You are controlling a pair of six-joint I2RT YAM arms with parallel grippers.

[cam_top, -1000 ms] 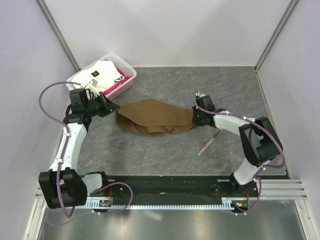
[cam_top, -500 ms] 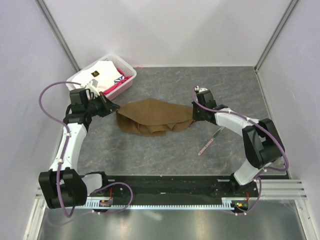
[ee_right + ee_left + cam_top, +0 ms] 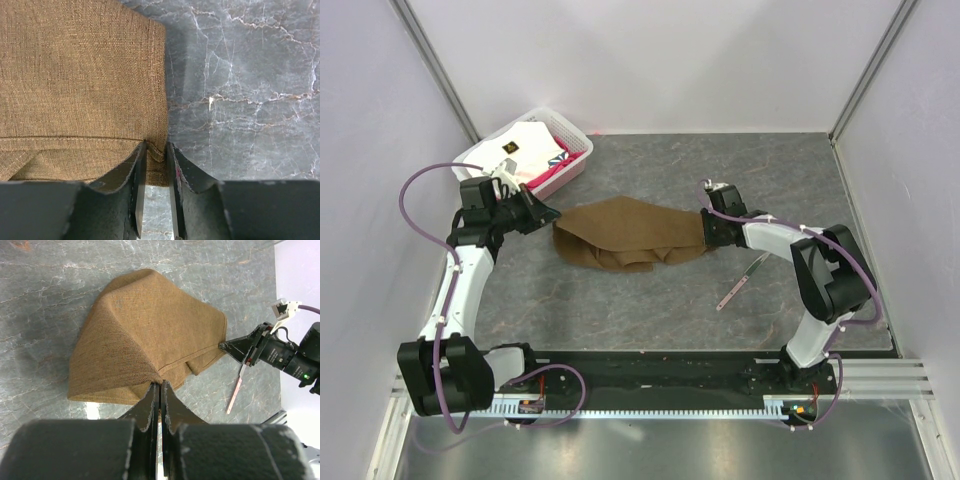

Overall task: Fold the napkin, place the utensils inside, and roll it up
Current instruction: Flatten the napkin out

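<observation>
Lying between the two arms on the grey, veined table (image 3: 800,180), the napkin (image 3: 630,235) is a coarse-woven brown cloth, loosely doubled, with rumpled folds along its near side. A white basket (image 3: 545,113) of white and pink cloths stands at the far left corner. The slim utensil (image 3: 738,284) lies near the napkin's right end, not touching it. The left gripper (image 3: 160,390) has its jaws pressed together on the cloth's left corner. The right gripper (image 3: 156,155) straddles the right hem, jaws narrowly parted; whether they pinch it cannot be told.
</observation>
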